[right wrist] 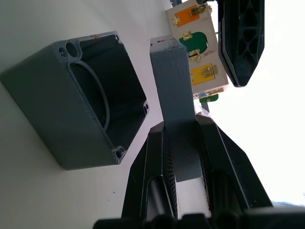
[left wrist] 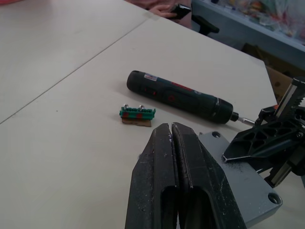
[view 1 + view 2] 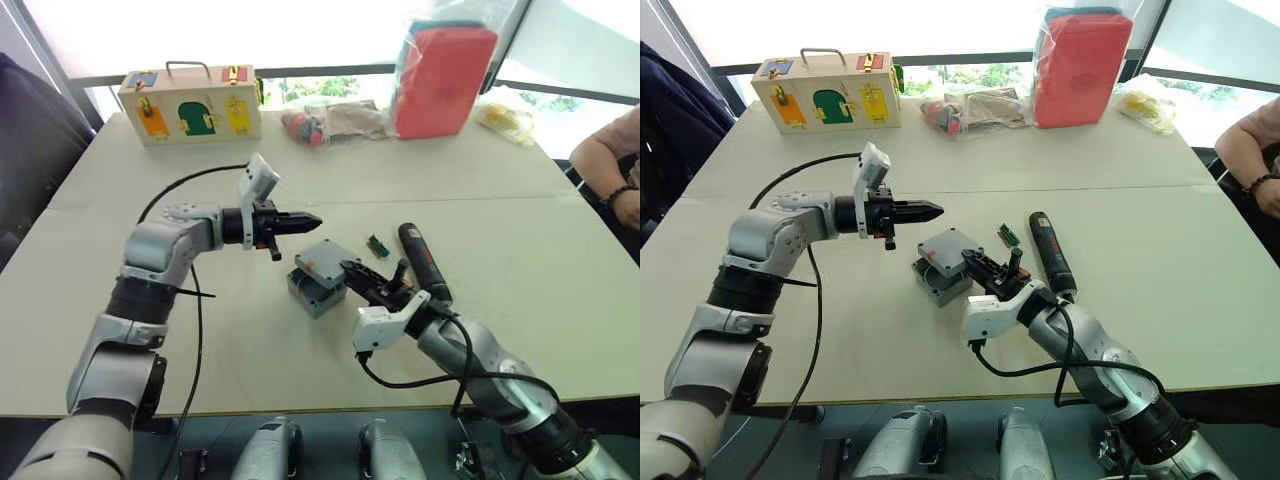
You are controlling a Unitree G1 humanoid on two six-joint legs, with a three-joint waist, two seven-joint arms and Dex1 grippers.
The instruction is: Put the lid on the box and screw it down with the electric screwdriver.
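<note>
Now the lid point(image 1: 174, 95) is clamped by its edge between the two fingers of the right pincer point(image 3: 372, 283), and it hangs tilted just over the box point(image 1: 81, 100). The box stands on the pale surface point(image 3: 520, 290) with its open side up; inside I see only bare grey walls and a thin curved line, nothing else. So the step in hand is, I think, the placing of the lid, and it is not yet seated. The next move calls for turning the lid flat and bringing its corner holes over the screw posts of the box, then lowering it until the rim sits all around.

The left pincer point(image 3: 300, 222) hovers near, just beside the box on the robot's left; its fingers are pressed together and hold nothing. The electric screwdriver point(image 2: 178, 97) lies flat on the surface, on the right side of the box, untouched. A small green block point(image 2: 137, 113) lies between the screwdriver and the box.

At the far edge stands a wooden case point(image 3: 190, 104) with coloured doors, all closed, and a red bag point(image 3: 443, 80) in clear plastic.
</note>
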